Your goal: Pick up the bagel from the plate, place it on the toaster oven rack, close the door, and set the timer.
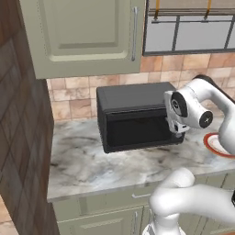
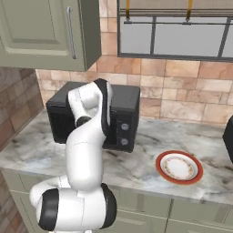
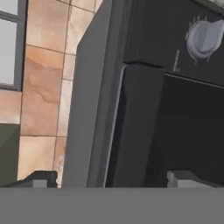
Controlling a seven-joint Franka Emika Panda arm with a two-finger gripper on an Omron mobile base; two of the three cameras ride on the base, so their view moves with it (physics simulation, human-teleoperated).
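Note:
The black toaster oven [image 1: 131, 98] stands on the counter against the tiled wall. Its door [image 1: 135, 131] of dark glass stands upright, shut against the front. My gripper [image 1: 177, 132] hangs open just in front of the oven's right end, by the control panel. In the hand view, which is rolled, the open gripper [image 3: 116, 181] faces the door glass [image 3: 188, 131], with a grey knob [image 3: 203, 37] at the top right and nothing between the fingertips [image 3: 43, 179]. The plate [image 2: 179, 167], white with a red-orange rim, lies bare to the oven's right. The bagel and the toaster oven rack are hidden.
Two knobs [image 2: 122, 126] sit one above the other on the oven's right panel. A wall cupboard [image 1: 82, 32] hangs above the oven and a window [image 2: 177, 32] to its right. A brick wall [image 1: 18, 137] closes the counter's left end. A dark object [image 2: 229, 136] stands at the far right.

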